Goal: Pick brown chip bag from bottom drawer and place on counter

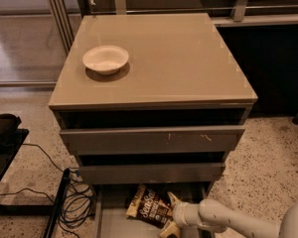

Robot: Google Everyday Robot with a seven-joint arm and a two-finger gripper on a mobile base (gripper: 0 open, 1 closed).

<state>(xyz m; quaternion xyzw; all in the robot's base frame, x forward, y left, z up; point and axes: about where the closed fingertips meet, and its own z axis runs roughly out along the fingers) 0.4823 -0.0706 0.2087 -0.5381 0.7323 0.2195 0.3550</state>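
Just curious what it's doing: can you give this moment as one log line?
stage: pick | gripper: at brown chip bag, low in bottom drawer | bag: not yet on counter | counter: holds white bowl

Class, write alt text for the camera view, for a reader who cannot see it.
A robot gripper, coming in from the right, is at the brown chip bag lying in the open bottom drawer of a grey cabinet. A white bowl sits on the counter above.
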